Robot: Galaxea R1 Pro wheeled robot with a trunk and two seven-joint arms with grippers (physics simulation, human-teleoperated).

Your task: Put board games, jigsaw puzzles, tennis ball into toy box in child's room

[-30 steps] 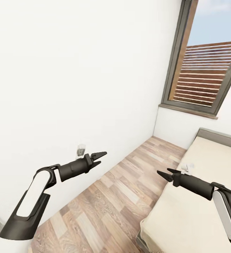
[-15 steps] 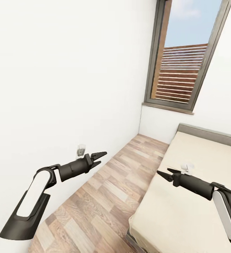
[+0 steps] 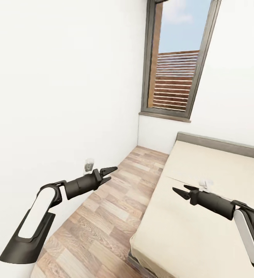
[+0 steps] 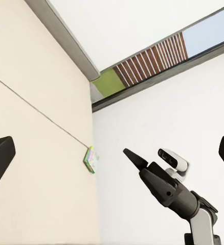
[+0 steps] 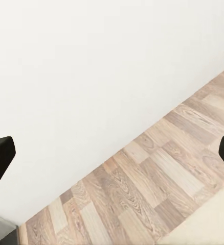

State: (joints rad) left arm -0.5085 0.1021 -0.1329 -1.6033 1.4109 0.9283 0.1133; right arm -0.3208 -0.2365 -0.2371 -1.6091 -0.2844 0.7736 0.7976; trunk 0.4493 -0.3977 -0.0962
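Bed (image 3: pixel 204 216) cut off at right, small green board game (image 4: pixel 92 160) on it too blurred to read, left gripper (image 3: pixel 110 173) and right gripper (image 3: pixel 179 190) jaws spread wide, empty.

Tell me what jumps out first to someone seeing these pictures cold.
The tall dark-framed window with slatted wood behind it dominates the far wall. Below it the beige bed fills the right side beside wood-plank floor. Both open grippers, left gripper and right gripper, hang empty in front.
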